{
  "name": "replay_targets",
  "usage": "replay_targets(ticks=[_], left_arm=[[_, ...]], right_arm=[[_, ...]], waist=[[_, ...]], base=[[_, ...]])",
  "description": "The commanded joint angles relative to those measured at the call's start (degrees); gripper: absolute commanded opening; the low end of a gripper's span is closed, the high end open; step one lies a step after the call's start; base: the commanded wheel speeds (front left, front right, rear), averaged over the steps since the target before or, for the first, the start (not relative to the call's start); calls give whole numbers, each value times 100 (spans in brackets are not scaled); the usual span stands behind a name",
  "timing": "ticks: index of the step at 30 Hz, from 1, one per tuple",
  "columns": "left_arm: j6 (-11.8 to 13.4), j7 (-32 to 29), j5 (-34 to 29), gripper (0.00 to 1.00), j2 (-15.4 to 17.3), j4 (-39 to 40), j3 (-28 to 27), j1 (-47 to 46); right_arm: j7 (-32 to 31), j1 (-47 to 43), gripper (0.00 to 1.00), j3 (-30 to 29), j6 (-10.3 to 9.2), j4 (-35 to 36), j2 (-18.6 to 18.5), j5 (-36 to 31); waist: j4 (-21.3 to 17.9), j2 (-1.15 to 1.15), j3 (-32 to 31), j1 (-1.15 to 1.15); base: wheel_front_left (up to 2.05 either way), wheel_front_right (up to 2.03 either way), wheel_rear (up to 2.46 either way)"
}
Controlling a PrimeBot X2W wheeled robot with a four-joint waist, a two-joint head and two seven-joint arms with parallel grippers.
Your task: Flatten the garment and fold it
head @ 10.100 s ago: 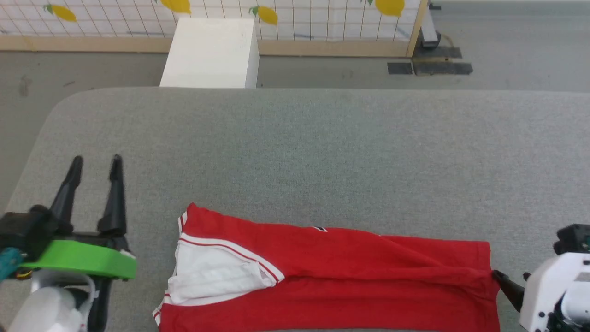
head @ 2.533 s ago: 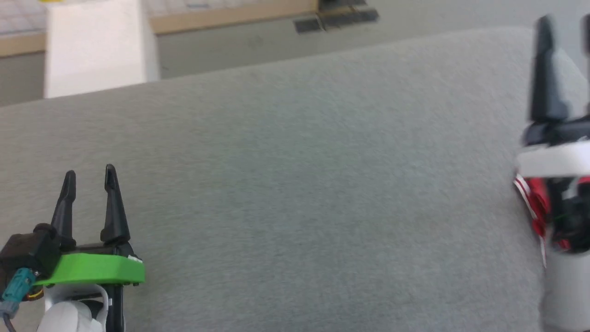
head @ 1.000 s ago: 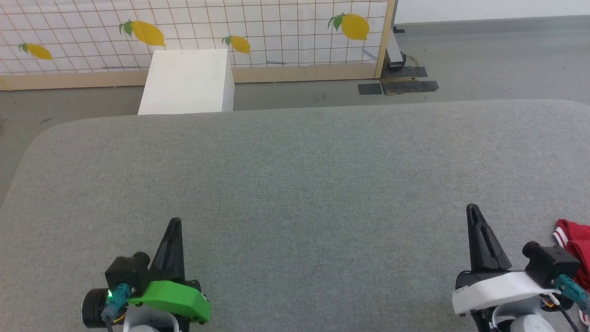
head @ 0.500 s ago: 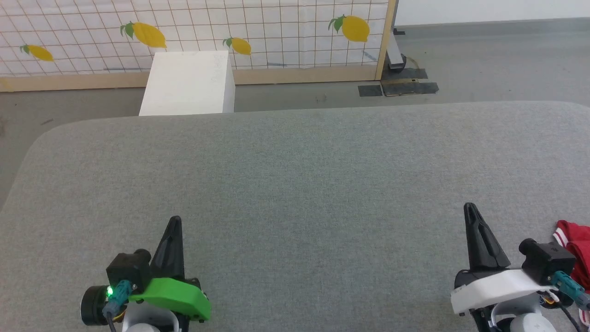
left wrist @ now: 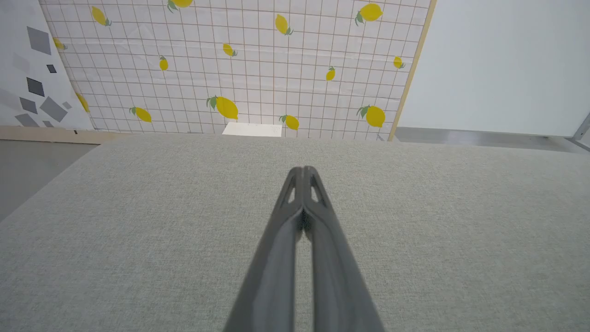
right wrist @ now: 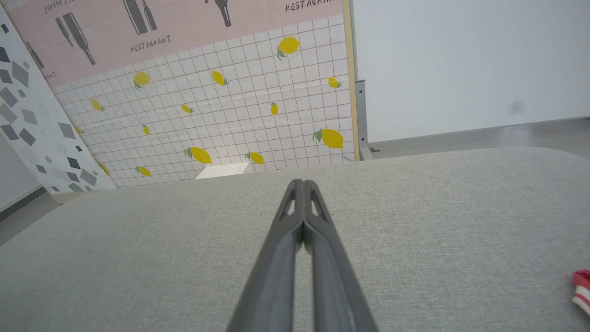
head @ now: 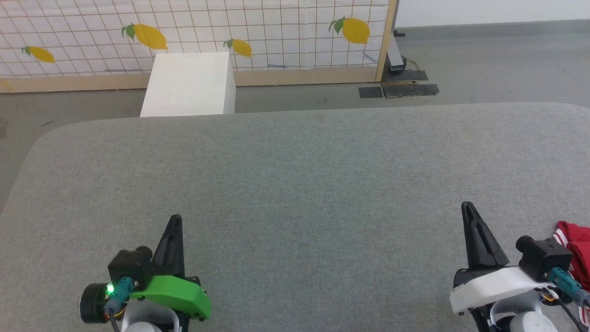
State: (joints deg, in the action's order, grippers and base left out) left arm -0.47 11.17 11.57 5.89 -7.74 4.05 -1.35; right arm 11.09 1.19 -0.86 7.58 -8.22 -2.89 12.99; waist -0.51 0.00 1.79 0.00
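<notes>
Since both arms sit low at the near edge of the grey fabric-covered table (head: 295, 175) with nothing in them, this looks like a rest pose and not a working one. The left gripper (head: 174, 222), on its green wrist mount, has its two long dark fingers pressed together into a single point. The left wrist view shows the same gripper (left wrist: 303, 174) with its tips meeting over bare cloth. The right gripper (head: 467, 208), on a white mount, is likewise closed and empty, and its own wrist view (right wrist: 300, 185) confirms this.

The red thin-fabric garment with red-white striped trim (head: 573, 240) lies on the table at the far right of the head view, just beside the right wrist and apart from the fingers. A small red and white piece of it (right wrist: 581, 285) shows at the right edge of the right wrist view. Most of it is cut off, so I cannot tell whether it is flat, neatly folded or merely bunched.

Judging by this, the handling appears to be over or paused. Whether the fold is complete cannot be confirmed from what shows.
</notes>
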Motion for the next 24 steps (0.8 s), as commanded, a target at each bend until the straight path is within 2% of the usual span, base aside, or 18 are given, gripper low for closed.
replay_targets(ticks=[1,24], left_arm=[[9,-38,-80,0,-33,43,-35,34],[19,-329,-370,0,-105,240,-134,61]], right_arm=[[-35,-32,0,7,-2,55,0,-93],[-324,-55,0,28,-4,261,1,-418]], waist=[[1,0,-3,0],[15,0,-50,0]], base=[[0,0,0],[0,0,0]])
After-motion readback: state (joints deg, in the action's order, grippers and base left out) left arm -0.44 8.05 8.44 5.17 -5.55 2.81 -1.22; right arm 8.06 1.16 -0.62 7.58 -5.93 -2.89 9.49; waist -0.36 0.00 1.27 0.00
